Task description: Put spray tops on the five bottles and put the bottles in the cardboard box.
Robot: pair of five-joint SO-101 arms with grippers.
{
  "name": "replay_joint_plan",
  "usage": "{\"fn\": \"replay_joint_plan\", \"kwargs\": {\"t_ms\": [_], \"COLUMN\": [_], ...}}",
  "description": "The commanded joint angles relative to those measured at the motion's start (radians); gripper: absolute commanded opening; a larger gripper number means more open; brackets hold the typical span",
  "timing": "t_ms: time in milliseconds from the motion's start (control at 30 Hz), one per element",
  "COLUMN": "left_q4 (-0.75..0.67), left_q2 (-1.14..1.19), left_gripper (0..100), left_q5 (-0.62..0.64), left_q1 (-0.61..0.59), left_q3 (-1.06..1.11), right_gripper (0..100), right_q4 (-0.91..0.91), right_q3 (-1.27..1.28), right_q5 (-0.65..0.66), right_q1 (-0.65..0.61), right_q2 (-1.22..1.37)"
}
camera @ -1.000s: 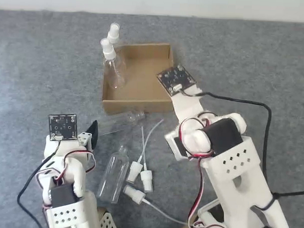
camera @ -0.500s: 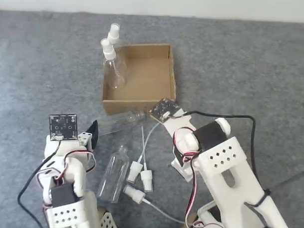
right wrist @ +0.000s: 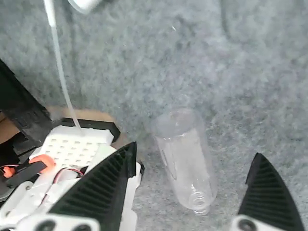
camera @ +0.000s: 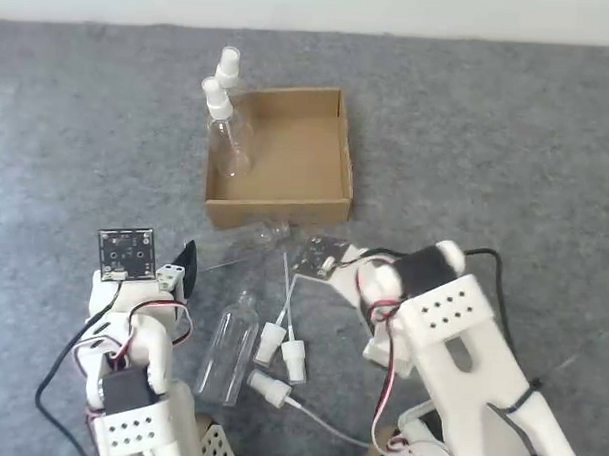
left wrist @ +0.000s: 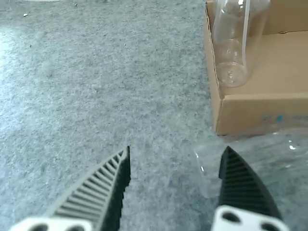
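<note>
The cardboard box (camera: 287,157) lies at the back with one capped bottle (camera: 229,135) leaning inside it; a second capped bottle (camera: 227,65) stands just behind. One bare clear bottle (camera: 227,345) lies in front between the arms, and another (camera: 269,232) lies against the box front. Three loose spray tops (camera: 283,352) with tubes lie beside it. My left gripper (left wrist: 175,187) is open and low, facing the box corner (left wrist: 231,110) and a lying bottle (left wrist: 250,154). My right gripper (right wrist: 185,192) is open, hovering over another bare bottle (right wrist: 185,159).
Grey carpet covers the table. The right arm's base (right wrist: 72,149) sits close beside the bare bottle. A spray top (right wrist: 86,5) and its thin tube (right wrist: 60,62) lie near it. The right arm's body (camera: 451,333) fills the front right.
My right arm has pulled back from near the box's front right corner towards the front, ending low to the right of the loose tops, over another lying bottle. The left arm has kept still.
</note>
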Motion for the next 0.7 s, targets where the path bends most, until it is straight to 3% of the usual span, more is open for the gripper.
{"fn": "replay_joint_plan", "kwargs": {"t_ms": [0, 300, 667], "left_q4": [0.005, 0.005, 0.005], "left_q2": [-0.012, -0.012, -0.012], "left_gripper": [28, 28, 28], "left_q5": [-0.003, -0.003, -0.003], "left_q1": [-0.003, -0.003, -0.003], "left_q3": [-0.012, -0.012, -0.012], "right_gripper": [32.5, 32.5, 32.5], "right_q4": [0.036, 0.019, -0.251], "right_q3": [-0.005, 0.072, 0.310], "right_q5": [0.107, 0.238, 0.241], "right_q1": [0.097, 0.180, 0.188], "right_q2": [-0.036, -0.036, -0.036]}}
